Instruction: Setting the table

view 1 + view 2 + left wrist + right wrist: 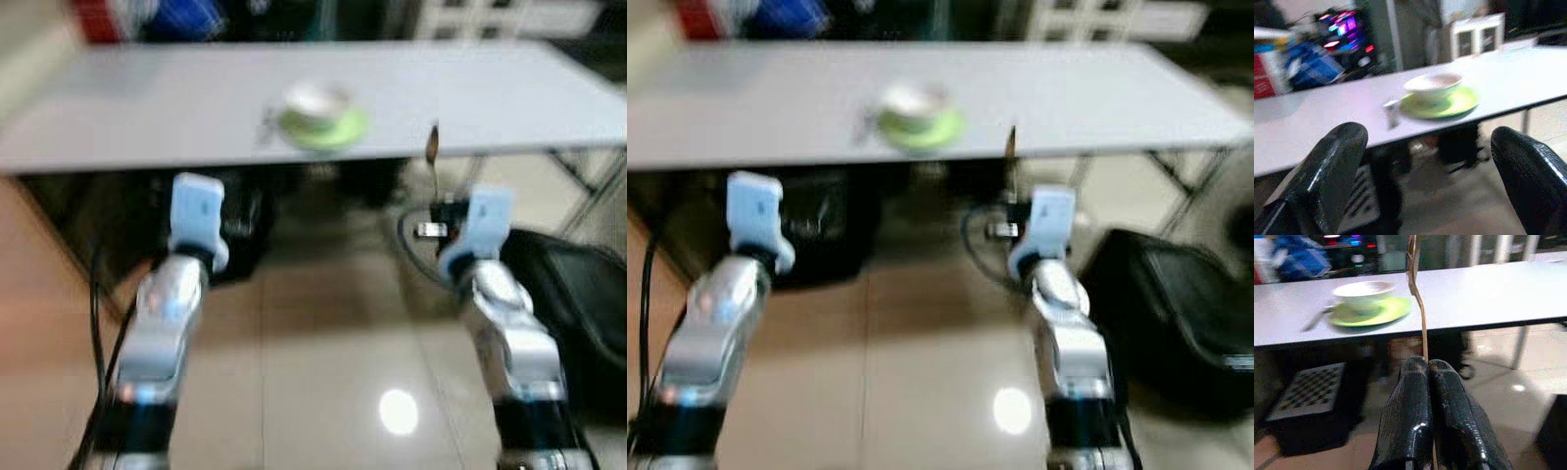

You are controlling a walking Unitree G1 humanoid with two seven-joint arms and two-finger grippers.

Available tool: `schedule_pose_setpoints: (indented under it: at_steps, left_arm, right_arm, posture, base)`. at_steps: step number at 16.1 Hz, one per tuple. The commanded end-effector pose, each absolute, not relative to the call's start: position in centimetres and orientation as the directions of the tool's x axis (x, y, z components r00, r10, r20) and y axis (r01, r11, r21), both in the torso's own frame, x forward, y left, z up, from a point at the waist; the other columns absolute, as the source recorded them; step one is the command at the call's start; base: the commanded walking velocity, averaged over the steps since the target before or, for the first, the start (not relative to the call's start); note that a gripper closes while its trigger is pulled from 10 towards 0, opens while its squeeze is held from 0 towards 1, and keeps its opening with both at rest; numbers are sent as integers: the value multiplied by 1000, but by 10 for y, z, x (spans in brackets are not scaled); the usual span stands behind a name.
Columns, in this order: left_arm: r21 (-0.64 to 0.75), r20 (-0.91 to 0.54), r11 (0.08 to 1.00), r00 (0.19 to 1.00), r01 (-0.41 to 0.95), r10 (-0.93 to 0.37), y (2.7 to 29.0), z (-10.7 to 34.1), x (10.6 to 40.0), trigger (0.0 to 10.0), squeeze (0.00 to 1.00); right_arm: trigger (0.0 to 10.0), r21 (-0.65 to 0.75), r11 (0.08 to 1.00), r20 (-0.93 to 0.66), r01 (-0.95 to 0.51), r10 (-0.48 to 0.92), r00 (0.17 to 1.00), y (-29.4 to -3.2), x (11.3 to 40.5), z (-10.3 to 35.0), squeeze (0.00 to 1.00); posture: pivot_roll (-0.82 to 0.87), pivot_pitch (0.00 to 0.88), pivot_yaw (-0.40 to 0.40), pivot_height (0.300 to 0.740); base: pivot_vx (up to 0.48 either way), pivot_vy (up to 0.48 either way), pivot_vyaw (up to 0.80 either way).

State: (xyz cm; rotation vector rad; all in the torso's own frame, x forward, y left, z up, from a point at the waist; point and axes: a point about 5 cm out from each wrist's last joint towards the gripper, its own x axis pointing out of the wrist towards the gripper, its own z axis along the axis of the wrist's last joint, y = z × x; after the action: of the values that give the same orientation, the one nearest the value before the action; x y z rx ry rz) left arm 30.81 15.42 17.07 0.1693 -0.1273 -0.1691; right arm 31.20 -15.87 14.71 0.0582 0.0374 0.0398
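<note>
A long white table [147, 108] stands across the room on a glossy tiled floor [323, 333]. Near the table's front edge lies a green plate [1382, 312], and a white bowl [1362, 291] sits on this plate. Just beside the plate, on the robot's left of it, a small piece of cutlery [1316, 318] lies on the table top; the blur hides which kind it is. Under the table a dark crate [1310, 396] stands on the floor.

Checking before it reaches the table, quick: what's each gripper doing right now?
Left gripper: jaws open, holding nothing.
Right gripper: jaws closed on the handle of a thin utensil, which stands upright.
</note>
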Motion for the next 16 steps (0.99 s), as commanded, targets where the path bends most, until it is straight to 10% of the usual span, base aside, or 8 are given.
schedule_pose_setpoints:
  at_steps: [1, 16]
  left_arm:
    - [175, 114, 965, 969, 196, -218, 146, 172, 309, 10000, 0]
    - [177, 102, 948, 953, 265, -285, 136, 173, 305, 10000, 0]
  right_arm:
    - [10000, 52, 999, -30, -6, 8, 1000, -167, 312, 148, 0]
    - [10000, 75, 997, -26, 11, -9, 1000, -167, 309, 150, 0]
  posture:
    - [49, 0, -3, 740]
    - [60, 0, -27, 740]
  base:
    - [405, 0, 0]
    - [404, 0, -95]
